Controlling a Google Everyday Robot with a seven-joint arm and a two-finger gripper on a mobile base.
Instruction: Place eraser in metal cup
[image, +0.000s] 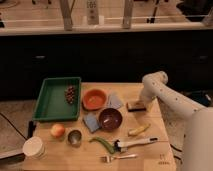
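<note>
The eraser (134, 106), a small tan block with a dark underside, lies on the wooden table (165, 150) near its right edge, right of the blue cloths. My gripper (138, 101) reaches down from the white arm (165, 92) and sits right at the eraser's top, partly covering it. The metal cup (75, 137), short and silvery, stands upright near the table's front left, beside an orange fruit (57, 130). It is well apart from the eraser and the gripper.
Between eraser and metal cup sit a maroon bowl (110, 118), an orange bowl (94, 98) and two blue cloths (91, 122). A green tray (52, 102) with grapes lies at left. A white paper cup (34, 147), banana piece (138, 130), green pepper (102, 142), brush (132, 143) and fork (119, 157) line the front.
</note>
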